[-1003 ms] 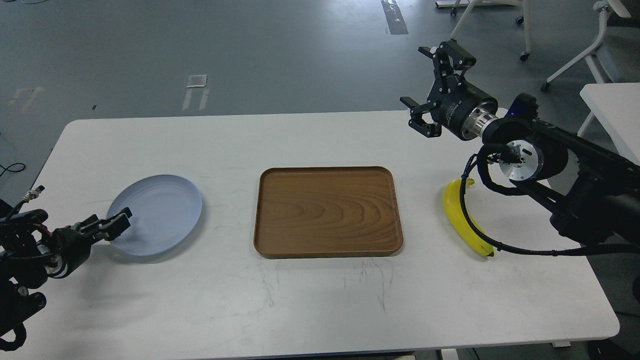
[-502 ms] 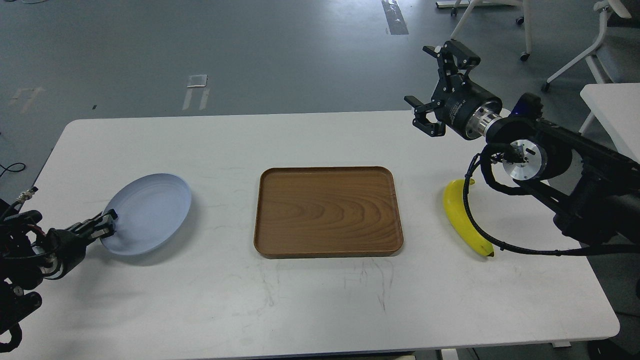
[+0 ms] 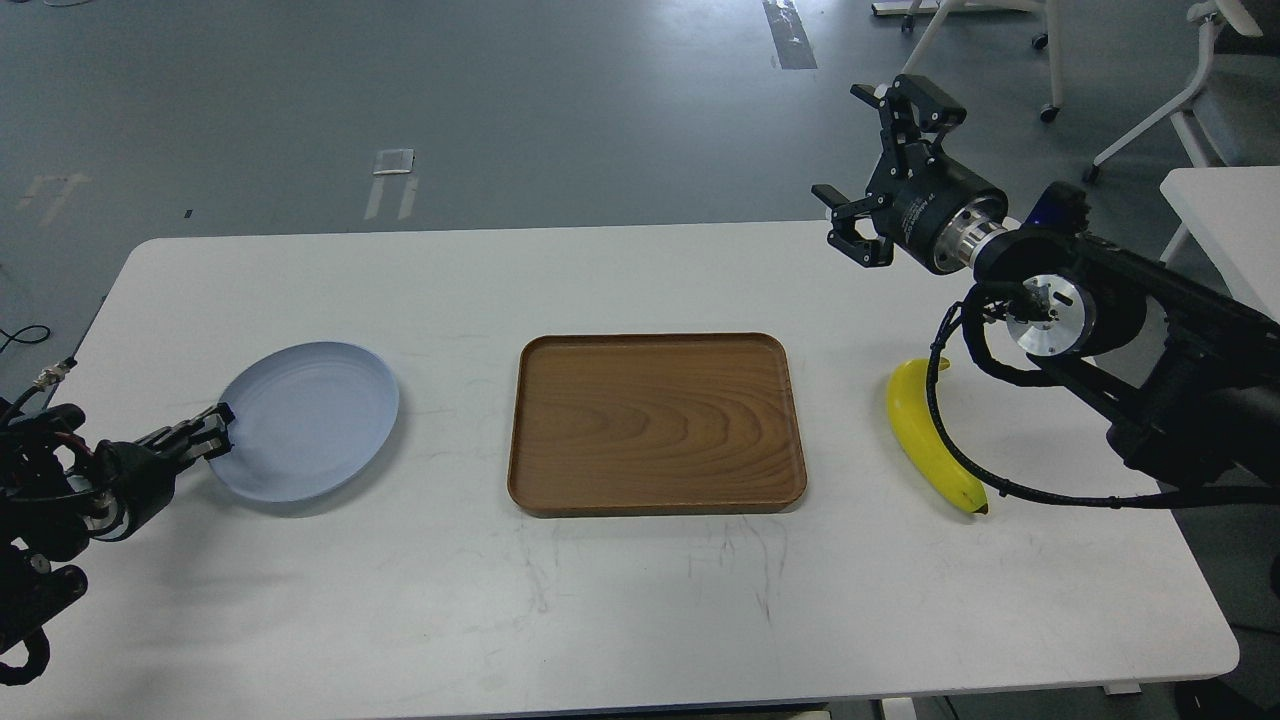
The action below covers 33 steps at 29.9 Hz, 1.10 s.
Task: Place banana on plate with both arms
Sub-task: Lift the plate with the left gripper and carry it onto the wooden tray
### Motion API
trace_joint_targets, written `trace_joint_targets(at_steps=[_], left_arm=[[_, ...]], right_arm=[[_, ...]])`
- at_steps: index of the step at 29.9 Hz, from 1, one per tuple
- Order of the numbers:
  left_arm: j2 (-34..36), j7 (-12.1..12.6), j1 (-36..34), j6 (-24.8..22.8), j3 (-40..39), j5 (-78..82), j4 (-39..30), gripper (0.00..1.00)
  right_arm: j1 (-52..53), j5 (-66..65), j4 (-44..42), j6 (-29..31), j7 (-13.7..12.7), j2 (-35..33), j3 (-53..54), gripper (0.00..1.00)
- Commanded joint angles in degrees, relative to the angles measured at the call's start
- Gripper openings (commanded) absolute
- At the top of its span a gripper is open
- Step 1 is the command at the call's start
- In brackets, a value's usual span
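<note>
Even, soft overhead light fills the scene; the white table (image 3: 640,600) is bright without harsh glare. Faint, diffuse shadows lie under the plate (image 3: 305,420) and wooden tray (image 3: 655,425). Focus is sharp throughout, with slight softness and noise on the dark arms

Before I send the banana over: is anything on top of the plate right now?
Nothing lies on the plate; its blue-grey face is bare. The left gripper covers only its left rim. The banana lies on the table.

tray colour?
Brown wood grain tray, clearest in the head view.
</note>
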Motion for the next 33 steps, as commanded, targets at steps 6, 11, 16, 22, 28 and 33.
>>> trace_joint_targets(at_steps=[6,11,16,22,28,33], left_arm=[[1.13,-0.67,-4.25,-2.92,-0.14,-2.64,-3.62,0.00],[2.53,-0.67,-5.66,-3.54,-0.14,-4.57,-7.48,0.00],[2.89,-1.46,-6.98,-3.19,-0.05,-3.88,-10.83,0.00],[2.01,-1.46,-10.76,-2.84,0.04,-1.85,-11.80,0.00],[-0.71,-1.46,-13.83,-2.93,-0.05,3.77,-14.87,0.00],[-2.90,-1.37,-16.55,-2.93,0.04,7.80,-17.51,0.00]], right_arm=[[-0.06,0.00,-0.17,-0.01,0.00,0.03,0.56,1.00],[-0.06,0.00,-0.26,-0.01,0.00,0.03,0.73,1.00],[0.02,0.00,-0.26,-0.01,0.00,0.03,0.73,1.00],[0.29,0.00,-0.26,-0.01,0.00,-0.06,0.82,1.00],[0.46,0.00,-0.17,-0.10,0.00,-0.15,0.82,1.00],[0.64,0.00,-0.08,0.07,0.00,-0.67,0.82,1.00]])
